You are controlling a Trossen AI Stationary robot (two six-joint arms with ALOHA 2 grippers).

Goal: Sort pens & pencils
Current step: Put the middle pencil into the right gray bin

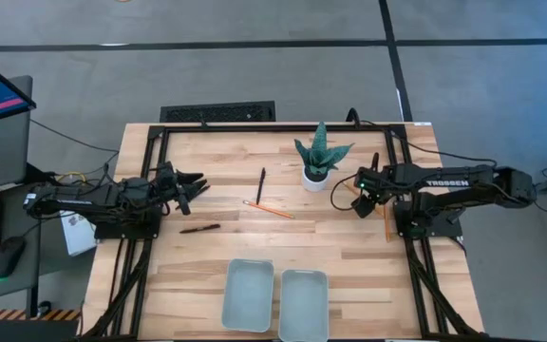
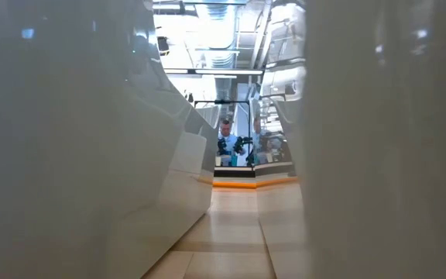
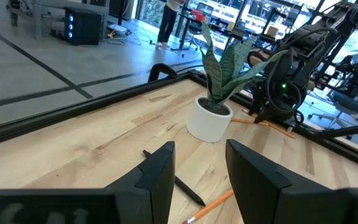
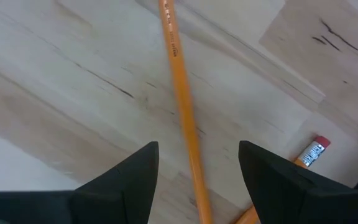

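Pale wood table (image 1: 207,256), slatted butcher-block top inside a dark frame. Left arm is held well above the wood at the table's left edge, left gripper (image 1: 196,187) pointing inward, fingers (image 3: 157,174) parted with nothing between them; through the gap its wrist view sees a black pen and a pencil end on the wood. Right arm lies along the right edge, right gripper (image 1: 361,202) just beside the plant pot, pointed down at the table; its fingers (image 4: 132,171) stand wide apart and straddle a pencil (image 4: 182,106) lying flat on the wood, not gripped. A second pencil's eraser end (image 4: 312,151) shows close by.

Two pale trays (image 1: 250,294) side by side at the near edge, with nothing visible in them. Small potted plant (image 1: 319,161) in a white pot, mid-table toward the back.

Pens: one (image 1: 261,185) left of the pot, lying nearly front-to-back; another (image 1: 199,228) farther left, near the left gripper. One orange pencil (image 1: 269,209) lies between pot and trays, another (image 1: 386,220) beside the right arm.
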